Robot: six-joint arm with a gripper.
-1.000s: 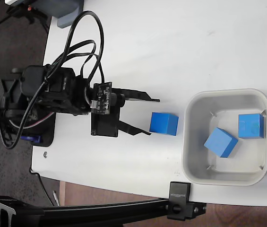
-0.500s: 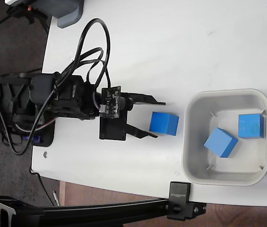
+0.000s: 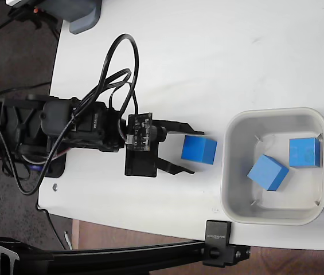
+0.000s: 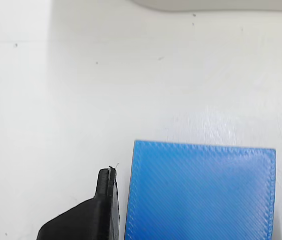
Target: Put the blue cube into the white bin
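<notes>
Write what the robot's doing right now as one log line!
tool: open, straddling blue cube | cube: on table, ungrasped | white bin: two cubes inside

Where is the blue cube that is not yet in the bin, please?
In the fixed view, the blue cube sits on the table just left of the white bin, between the open tool's fingers.

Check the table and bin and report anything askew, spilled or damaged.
Nothing spilled or damaged. One blue cube in the white bin sits turned at an angle, while the other cube inside lies square. The third cube rests on the table, between the open claw fingers.
</notes>
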